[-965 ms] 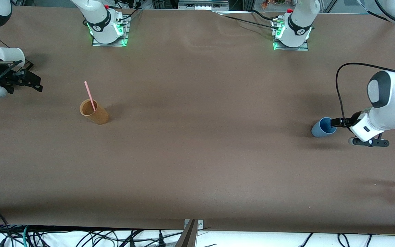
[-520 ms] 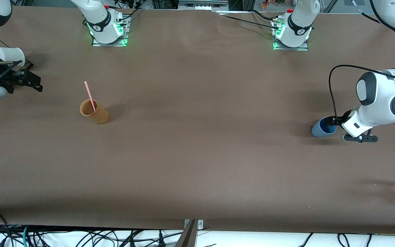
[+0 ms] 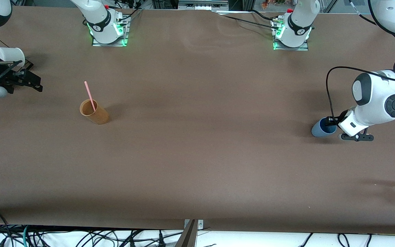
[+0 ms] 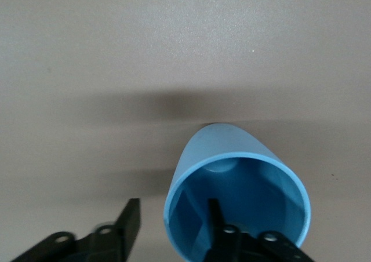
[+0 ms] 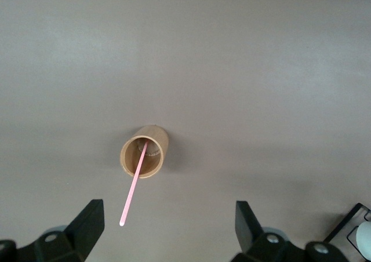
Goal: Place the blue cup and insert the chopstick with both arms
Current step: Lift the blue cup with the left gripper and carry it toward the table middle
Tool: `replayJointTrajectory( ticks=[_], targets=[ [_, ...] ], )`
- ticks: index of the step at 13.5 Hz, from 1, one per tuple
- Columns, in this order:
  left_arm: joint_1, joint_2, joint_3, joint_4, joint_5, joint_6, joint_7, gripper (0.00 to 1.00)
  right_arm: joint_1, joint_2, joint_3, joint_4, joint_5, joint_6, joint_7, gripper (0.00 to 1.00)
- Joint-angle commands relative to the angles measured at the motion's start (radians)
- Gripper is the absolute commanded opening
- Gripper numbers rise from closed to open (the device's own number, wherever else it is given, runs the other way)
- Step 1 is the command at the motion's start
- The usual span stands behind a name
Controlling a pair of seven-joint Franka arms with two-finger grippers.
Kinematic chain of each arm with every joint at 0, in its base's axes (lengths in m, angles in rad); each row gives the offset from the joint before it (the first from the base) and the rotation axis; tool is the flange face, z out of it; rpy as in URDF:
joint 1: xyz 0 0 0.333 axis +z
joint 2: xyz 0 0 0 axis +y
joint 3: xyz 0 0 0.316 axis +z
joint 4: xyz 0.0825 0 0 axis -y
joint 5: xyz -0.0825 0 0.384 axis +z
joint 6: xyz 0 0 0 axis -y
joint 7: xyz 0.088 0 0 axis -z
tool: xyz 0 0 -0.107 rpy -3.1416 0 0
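- the left gripper sits low at the blue cup, toward the left arm's end of the table. its fingers are spread, one finger inside the cup's mouth and the other finger outside the wall, so the rim stands between them.
- in the left wrist view the outside finger is apart from the blue cup's wall, with bare table showing in the gap; whether the inside finger touches the wall cannot be told.
- the blue cup stands on the brown table, its lighter inside showing, with its shadow on the cloth beside it.
- the right gripper hangs at the right arm's end of the table, well apart from the left gripper, fingers wide apart and holding nothing.
- the chopstick leans in the tan cup, its pink upper end sticking out above the rim; in the right wrist view both lie ahead of the open right fingers, the chopstick slanting out of the tan cup.
- a white cup sits just beside the right gripper.
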Motion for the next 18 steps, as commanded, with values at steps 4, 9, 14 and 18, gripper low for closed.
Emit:
replayJointTrajectory(
  ticks=[4,9,14,18],
  targets=[
    [0.004,-0.009,-0.005,0.023,0.007,-0.01,0.012,0.0,-0.012,-0.013,0.008,0.002,0.013,-0.015,-0.016,1.0],
    [-0.106,-0.009,-0.013,0.24,-0.083,-0.258,-0.006,0.0,-0.012,-0.013,0.008,0.002,0.013,-0.015,-0.016,1.0],
    [-0.385,0.003,-0.016,0.391,-0.083,-0.35,-0.268,0.0,-0.012,-0.013,0.008,0.002,0.013,-0.015,-0.016,1.0],
    [-0.636,0.119,-0.016,0.572,-0.123,-0.375,-0.485,0.0,-0.012,-0.013,0.008,0.002,0.013,-0.015,-0.016,1.0]
  ],
)
